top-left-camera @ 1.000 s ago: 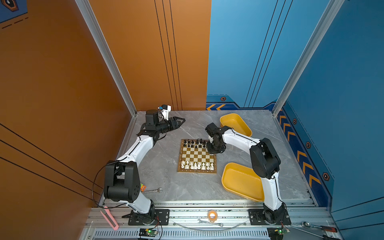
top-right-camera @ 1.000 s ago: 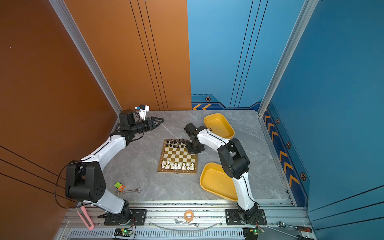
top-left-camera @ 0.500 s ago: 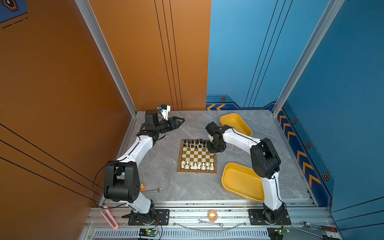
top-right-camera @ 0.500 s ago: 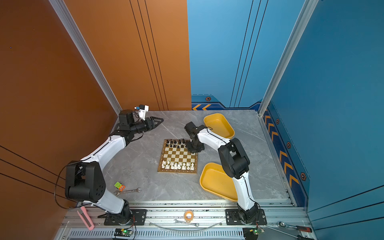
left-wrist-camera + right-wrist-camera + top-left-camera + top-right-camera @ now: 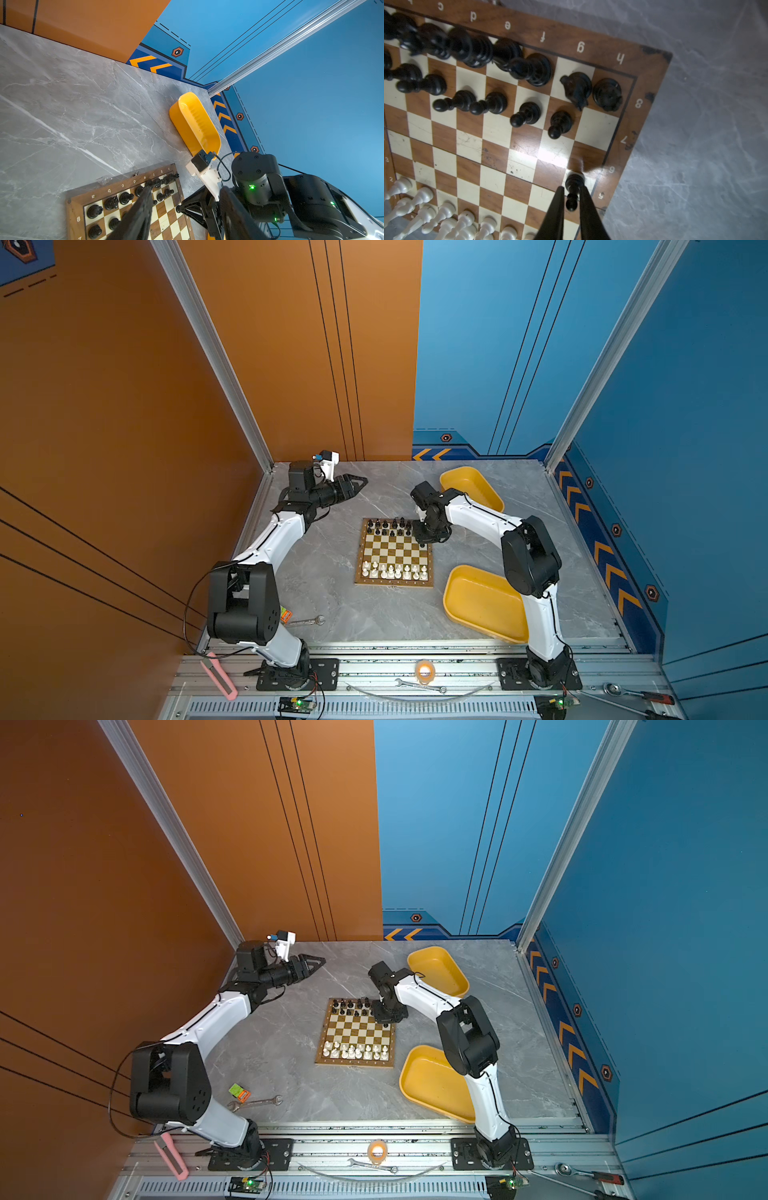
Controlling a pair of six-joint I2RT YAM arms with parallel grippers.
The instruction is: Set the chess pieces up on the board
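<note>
Staying at the right edge of the board (image 5: 393, 583), right gripper (image 5: 572, 188) clamped upright glossy black pawn (image 5: 573, 182) | left gripper (image 5: 362, 481) unmoved, jaws apart, empty.

The board (image 5: 393, 551) is checkered golden-brown and cream, with a brown border and white letters. The black pieces (image 5: 384, 525) are glossy and the white pieces (image 5: 395, 571) cream. One black pawn (image 5: 572, 192) stands on a cream square. The far tray (image 5: 469, 485) and near tray (image 5: 478, 605) are yellow. The table (image 5: 332, 585) is grey marble, veined white
</note>
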